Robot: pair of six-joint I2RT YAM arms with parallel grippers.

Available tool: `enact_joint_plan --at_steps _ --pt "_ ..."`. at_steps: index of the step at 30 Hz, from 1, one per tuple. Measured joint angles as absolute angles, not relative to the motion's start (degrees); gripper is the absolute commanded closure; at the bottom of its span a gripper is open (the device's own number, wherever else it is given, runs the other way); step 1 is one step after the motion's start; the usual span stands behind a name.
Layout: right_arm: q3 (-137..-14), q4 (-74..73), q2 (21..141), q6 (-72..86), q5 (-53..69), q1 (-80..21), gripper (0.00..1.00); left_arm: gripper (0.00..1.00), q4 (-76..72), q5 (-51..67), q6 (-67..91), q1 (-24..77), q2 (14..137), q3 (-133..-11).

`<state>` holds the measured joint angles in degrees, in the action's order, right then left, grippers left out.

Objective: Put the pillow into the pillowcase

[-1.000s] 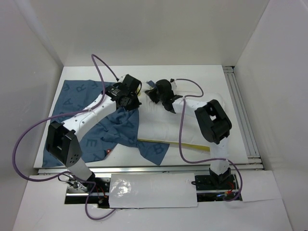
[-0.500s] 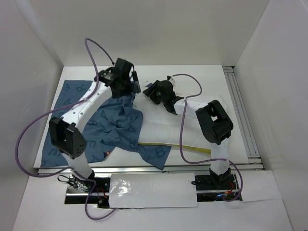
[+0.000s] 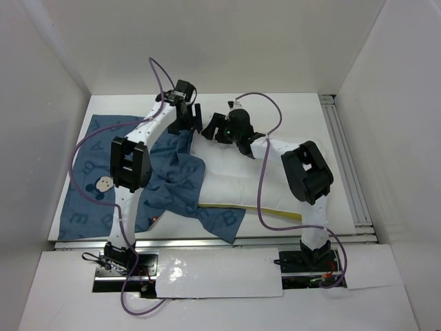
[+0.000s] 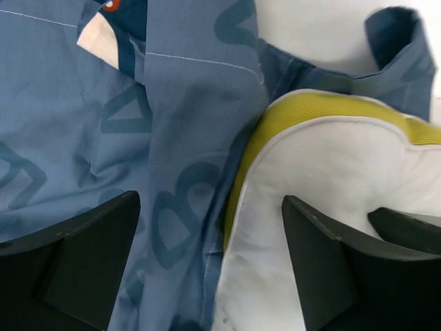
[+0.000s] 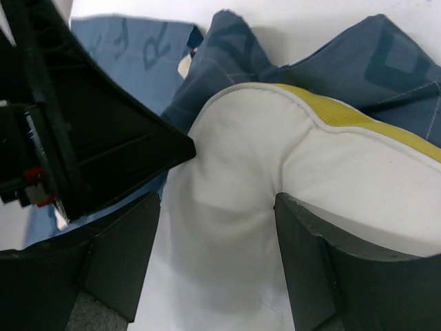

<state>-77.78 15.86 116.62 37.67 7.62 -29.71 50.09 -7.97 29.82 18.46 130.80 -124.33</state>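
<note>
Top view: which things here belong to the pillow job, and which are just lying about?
Job in hand:
pillow
pillowcase
left pincer, open
right pincer, open

Lying about:
metal rail on the right
shiny white panel at the near edge

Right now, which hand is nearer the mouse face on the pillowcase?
Left. The left hand is over the pillowcase's far edge beside the pillow; the right hand is farther from the mouse face, over the pillow's corner.
</note>
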Motion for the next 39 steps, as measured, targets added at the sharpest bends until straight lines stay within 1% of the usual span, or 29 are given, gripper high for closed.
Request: enact_joint_plan --at_steps 3,4,5,8,9,11,13,14,15,16,17,18,19,24,30,35,39 --pt "-78.22 15.62 117.27 33.41 9.58 -29.71 0.25 0.20 49.15 -7.79 28.69 18.52 130.80 -122.54" --pt "-78.56 15.38 117.54 31.99 10.07 -29.71 0.25 0.32 48.75 -8.21 28.60 18.70 130.80 -122.04" --pt "-78.74 15.25 117.67 31.00 10.41 -29.71 0.25 0.40 48.84 -8.78 28.75 18.90 130.80 -121.71" --pt "-78.89 14.87 117.82 28.16 11.25 -29.85 0.26 0.62 49.71 -10.46 29.58 19.07 130.82 -121.47" --pt "-79.29 14.37 117.95 27.24 11.25 -30.04 0.26 0.62 49.78 -10.92 30.15 19.20 130.85 -121.32" --pt "-80.71 12.91 118.69 25.58 11.27 -30.13 0.26 0.66 50.00 -12.03 30.37 19.35 130.87 -120.79" --pt "-81.82 12.25 119.59 24.23 11.27 -30.35 0.26 0.83 50.43 -12.75 30.52 19.35 131.04 -120.33" --pt "-82.06 12.14 119.96 23.66 11.25 -30.41 0.28 0.93 50.52 -13.04 30.79 19.33 131.09 -120.05" --pt "-82.32 12.10 120.31 23.09 11.25 -30.50 0.35 1.00 50.70 -13.37 30.92 19.27 131.17 -119.74" --pt "-82.70 11.88 120.75 22.20 11.27 -30.57 0.68 1.00 50.85 -13.72 31.14 19.25 131.24 -119.55" --pt "-83.33 11.53 121.27 21.04 11.25 -30.63 0.82 1.00 50.89 -14.11 31.35 19.20 131.28 -119.31" --pt "-84.23 11.07 121.95 20.34 11.42 -30.65 0.99 1.00 50.96 -14.33 31.48 19.20 131.35 -119.11" --pt "-84.95 10.66 122.43 19.49 11.51 -30.74 1.00 1.00 51.00 -14.52 31.44 19.18 131.39 -119.02" --pt "-84.97 11.05 122.63 15.64 12.56 -31.40 1.00 1.00 48.97 -13.45 29.93 18.98 130.76 -117.99" --pt "-75.13 17.28 116.09 13.93 12.95 -32.58 1.00 1.00 46.24 -10.98 26.83 19.51 125.47 -117.49" --pt "-70.46 18.57 111.09 13.80 13.74 -34.22 1.00 1.00 45.25 -10.02 25.56 20.38 121.23 -120.01" --pt "-66.08 20.80 107.37 13.63 14.20 -35.07 1.00 1.00 45.28 -9.61 25.43 20.58 120.46 -121.40"
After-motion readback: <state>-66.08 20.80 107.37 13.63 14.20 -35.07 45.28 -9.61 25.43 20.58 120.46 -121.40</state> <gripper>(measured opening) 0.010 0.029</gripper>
